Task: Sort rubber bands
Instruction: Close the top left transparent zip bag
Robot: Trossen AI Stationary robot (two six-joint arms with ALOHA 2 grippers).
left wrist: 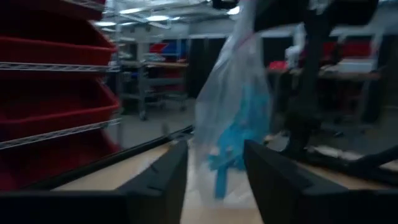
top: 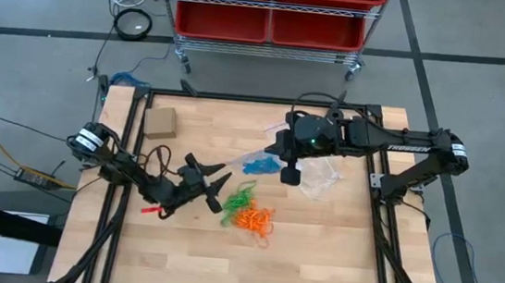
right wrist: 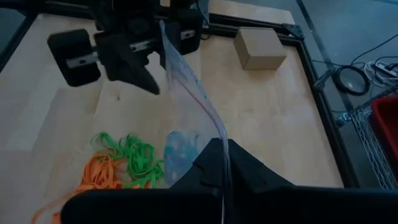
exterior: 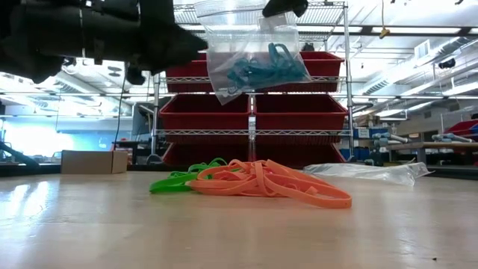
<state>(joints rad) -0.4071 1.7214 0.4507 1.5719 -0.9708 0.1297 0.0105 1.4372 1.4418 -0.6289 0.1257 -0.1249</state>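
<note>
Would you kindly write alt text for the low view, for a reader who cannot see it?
A clear plastic bag holding blue rubber bands hangs above the wooden table, pinched at its top by the right gripper. Below it lie orange rubber bands and green rubber bands, with red bins behind.

I see a pile of orange rubber bands (exterior: 276,184) on my light brown wooden table (top: 316,250). Green rubber bands (exterior: 183,179) lie right beside them. The blue rubber bands (exterior: 261,66) are inside a clear zip bag (exterior: 231,45) that I can see through. Another clear bag (exterior: 373,172) lies on the table. My two arms are black, and so are the left gripper (top: 220,192) and the right gripper (right wrist: 221,163). The small box (top: 160,122) is tan like cardboard. The bins (exterior: 299,112) on the silver wire shelf (exterior: 348,90) are red. The floor (top: 37,65) is grey.
</note>
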